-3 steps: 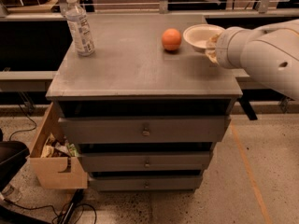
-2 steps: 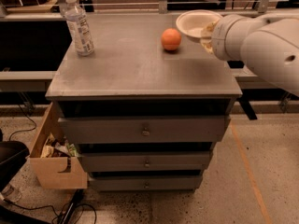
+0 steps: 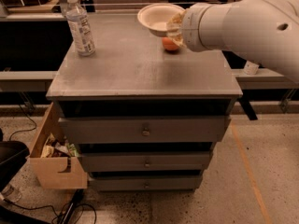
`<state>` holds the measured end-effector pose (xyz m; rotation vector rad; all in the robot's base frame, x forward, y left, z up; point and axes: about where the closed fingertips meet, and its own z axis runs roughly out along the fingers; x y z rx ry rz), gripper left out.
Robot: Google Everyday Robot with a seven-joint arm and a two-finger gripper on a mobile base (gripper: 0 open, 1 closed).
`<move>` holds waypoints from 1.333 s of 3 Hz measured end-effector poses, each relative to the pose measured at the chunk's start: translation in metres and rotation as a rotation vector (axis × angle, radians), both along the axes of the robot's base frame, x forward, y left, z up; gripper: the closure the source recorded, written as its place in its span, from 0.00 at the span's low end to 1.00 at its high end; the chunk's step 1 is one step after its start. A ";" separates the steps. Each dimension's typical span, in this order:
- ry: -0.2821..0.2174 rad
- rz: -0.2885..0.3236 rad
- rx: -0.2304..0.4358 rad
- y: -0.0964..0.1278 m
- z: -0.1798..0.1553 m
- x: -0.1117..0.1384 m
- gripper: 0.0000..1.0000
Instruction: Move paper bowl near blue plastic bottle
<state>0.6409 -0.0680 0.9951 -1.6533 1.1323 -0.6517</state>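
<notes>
The paper bowl [image 3: 158, 17] is off-white with a flared rim and hangs in the air above the back of the grey cabinet top [image 3: 135, 64]. My gripper [image 3: 176, 26] holds it by its right rim, at the end of the big white arm that reaches in from the right. The blue plastic bottle [image 3: 80, 26] stands upright at the back left of the top, with a white cap and a white label. The bowl is well to the right of the bottle. An orange ball [image 3: 169, 44] sits on the top, just below the bowl and partly hidden by the gripper.
The cabinet has three grey drawers [image 3: 145, 129] facing me. An open cardboard box [image 3: 53, 155] with clutter stands on the floor at its left. Black cables [image 3: 70, 211] lie on the floor. A dark bench runs behind the cabinet.
The bowl has been lifted off the top and carried left. It has passed from the right of the orange ball to above it, closer to the bottle. The arm followed leftward.
</notes>
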 end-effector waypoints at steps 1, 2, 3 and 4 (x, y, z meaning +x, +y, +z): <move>0.044 0.131 0.007 0.041 -0.010 0.008 1.00; 0.091 0.215 0.013 0.072 -0.027 0.016 1.00; 0.126 0.292 0.018 0.095 -0.047 0.026 1.00; 0.142 0.348 0.021 0.116 -0.066 0.034 1.00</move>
